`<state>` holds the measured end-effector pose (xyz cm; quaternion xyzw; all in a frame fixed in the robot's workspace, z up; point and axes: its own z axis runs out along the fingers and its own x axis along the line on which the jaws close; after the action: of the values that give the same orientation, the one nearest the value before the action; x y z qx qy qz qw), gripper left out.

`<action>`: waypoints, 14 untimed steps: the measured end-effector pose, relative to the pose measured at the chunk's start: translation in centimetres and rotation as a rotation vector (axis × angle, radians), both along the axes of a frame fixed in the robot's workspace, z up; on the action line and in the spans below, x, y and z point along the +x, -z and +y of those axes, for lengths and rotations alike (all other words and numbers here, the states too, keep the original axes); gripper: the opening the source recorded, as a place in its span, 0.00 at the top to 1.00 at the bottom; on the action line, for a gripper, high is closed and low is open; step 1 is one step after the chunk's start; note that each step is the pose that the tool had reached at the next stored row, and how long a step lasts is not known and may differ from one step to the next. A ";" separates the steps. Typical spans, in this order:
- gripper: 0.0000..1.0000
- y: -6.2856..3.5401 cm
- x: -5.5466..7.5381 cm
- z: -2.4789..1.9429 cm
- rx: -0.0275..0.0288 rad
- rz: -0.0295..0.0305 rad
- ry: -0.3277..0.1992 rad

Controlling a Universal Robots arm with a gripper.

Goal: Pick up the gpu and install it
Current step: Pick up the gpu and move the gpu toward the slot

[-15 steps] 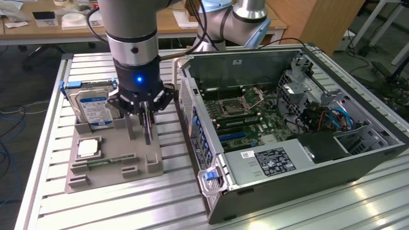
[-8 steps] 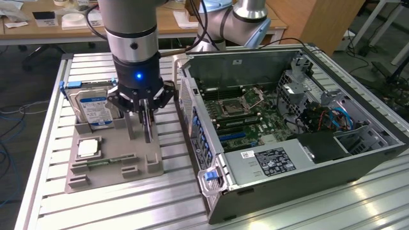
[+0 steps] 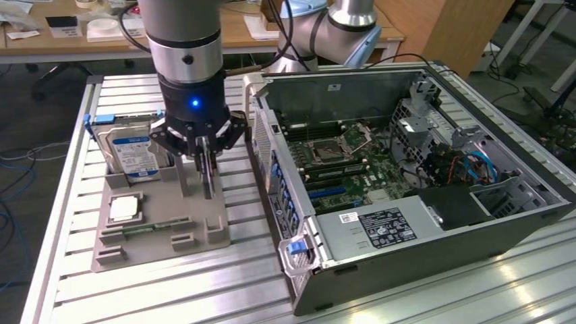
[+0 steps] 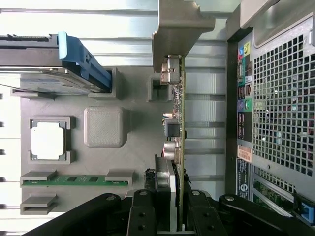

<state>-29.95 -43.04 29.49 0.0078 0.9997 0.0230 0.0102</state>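
The gpu (image 3: pixel 209 177) is a thin green card seen edge-on, standing upright over the grey holder tray (image 3: pixel 158 244). My gripper (image 3: pixel 204 150) comes down from above and is shut on its top edge. In the wrist view the gpu (image 4: pixel 180 123) runs between my two black fingers (image 4: pixel 142 216), with its silver end bracket (image 4: pixel 177 29) at the far end and my gripper (image 4: pixel 170 196) clamped across it. I cannot tell whether its lower edge still rests in the tray slot. The open computer case (image 3: pixel 405 169) lies to the exterior view's right of the tray.
On the tray stand a hard drive (image 3: pixel 131 145) with a blue-white label, a square processor (image 3: pixel 124 208) and a narrow green memory stick (image 3: pixel 144 228). The case's perforated rear wall (image 4: pixel 280 98) is close beside the card. Everything rests on a slatted aluminium table (image 3: pixel 180 290).
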 end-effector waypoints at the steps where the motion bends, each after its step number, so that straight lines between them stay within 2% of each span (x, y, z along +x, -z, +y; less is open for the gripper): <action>1: 0.72 -0.06 0.0 0.00 0.0000 0.0000 0.000; 14: 0.72 -0.78 0.0 0.00 -0.0001 0.0001 0.000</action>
<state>-29.95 -43.04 30.26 0.0077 0.9997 0.0230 0.0101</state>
